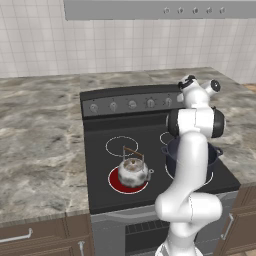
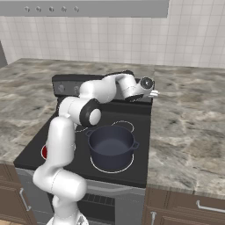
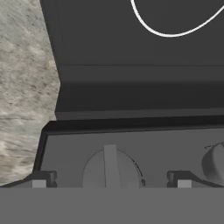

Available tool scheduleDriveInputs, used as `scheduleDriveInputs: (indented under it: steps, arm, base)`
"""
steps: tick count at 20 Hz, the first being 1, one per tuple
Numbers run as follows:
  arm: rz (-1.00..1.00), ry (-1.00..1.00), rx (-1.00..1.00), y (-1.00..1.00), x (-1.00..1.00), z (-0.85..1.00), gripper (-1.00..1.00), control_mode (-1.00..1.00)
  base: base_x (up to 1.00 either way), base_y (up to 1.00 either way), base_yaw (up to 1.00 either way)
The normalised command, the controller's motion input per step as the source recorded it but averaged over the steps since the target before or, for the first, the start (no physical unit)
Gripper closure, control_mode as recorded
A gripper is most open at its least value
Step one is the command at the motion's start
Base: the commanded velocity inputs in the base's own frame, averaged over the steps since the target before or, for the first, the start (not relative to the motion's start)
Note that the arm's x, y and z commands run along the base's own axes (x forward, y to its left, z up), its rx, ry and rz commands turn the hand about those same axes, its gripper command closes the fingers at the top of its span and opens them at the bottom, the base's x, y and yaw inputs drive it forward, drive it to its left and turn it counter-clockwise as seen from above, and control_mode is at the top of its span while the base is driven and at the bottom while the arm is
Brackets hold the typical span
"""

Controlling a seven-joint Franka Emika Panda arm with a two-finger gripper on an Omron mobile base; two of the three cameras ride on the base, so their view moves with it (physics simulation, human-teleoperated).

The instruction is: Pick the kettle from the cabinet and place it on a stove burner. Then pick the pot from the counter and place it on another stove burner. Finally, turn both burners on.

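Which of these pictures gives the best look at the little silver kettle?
The left base view: the kettle stands in full sight on the glowing red burner, brown handle and all. In the right base view the robot's arm covers it. The hand view looks at a stove knob instead.

Kitchen: stove (image 1: pixel 100 145), tiled wall (image 1: pixel 30 40).

Both base views look forward and down at the stove (image 1: pixel 150 190) from behind the arm, one from its left, one from its right. They share the cooktop, the knob panel (image 2: pixel 66 88) and the counter (image 1: pixel 40 140) flanking the stove. The hand view sits very near the stove's knob panel, facing one knob (image 3: pixel 111 168).
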Motion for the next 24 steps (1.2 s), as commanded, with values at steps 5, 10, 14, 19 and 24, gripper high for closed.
scheduleDriveInputs:
  steps: [5, 10, 14, 19, 24]
  arm:
    - [0.0, 0.03, 0.0, 0.0, 0.13, -0.05, -1.0, -1.0]
    - [0.0, 0.03, 0.0, 0.0, 0.11, -0.03, -1.0, -1.0]
    - [0.0, 0.01, 0.0, 0.0, 0.08, -0.02, -1.0, -1.0]
    - [0.0, 0.0, 0.0, 0.0, 0.05, -0.01, -1.0, -1.0]
    - [0.0, 0.0, 0.0, 0.03, 0.02, -0.04, -1.0, -1.0]
  base:
    - [0.0, 0.0, 0.0]
    - [0.0, 0.0, 0.0]
    - [0.0, 0.0, 0.0]
    - [0.0, 0.0, 0.0]
    - [0.0, 0.0, 0.0]
